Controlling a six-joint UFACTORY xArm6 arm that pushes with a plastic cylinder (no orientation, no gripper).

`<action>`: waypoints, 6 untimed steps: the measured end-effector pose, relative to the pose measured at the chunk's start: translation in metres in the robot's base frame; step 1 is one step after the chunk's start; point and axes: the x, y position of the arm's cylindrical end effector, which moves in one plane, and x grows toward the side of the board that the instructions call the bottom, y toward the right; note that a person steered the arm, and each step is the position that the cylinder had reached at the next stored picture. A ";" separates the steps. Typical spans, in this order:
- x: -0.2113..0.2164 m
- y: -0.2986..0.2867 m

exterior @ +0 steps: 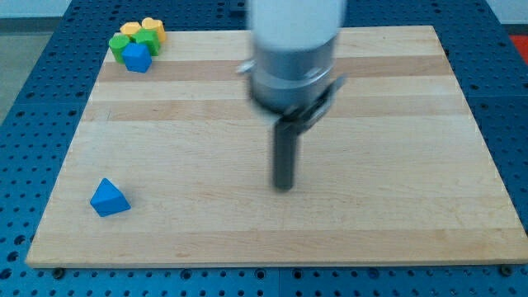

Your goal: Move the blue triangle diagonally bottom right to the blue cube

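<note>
My tip (pixel 285 186) on smooth wood, far from blue triangle (pixel 109 198).

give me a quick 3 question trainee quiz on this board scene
1. True or false: my tip is touching the blue triangle.
2. The blue cube sits in which corner of the board? A) top left B) bottom right C) top right
3. Fill in: from my tip, the blue triangle lies toward the view's ____.

Key: 1. false, they are well apart. 2. A, clustered with the green block and yellow blocks. 3. left.
</note>
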 end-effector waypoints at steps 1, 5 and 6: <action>0.048 -0.106; -0.035 -0.187; -0.067 -0.177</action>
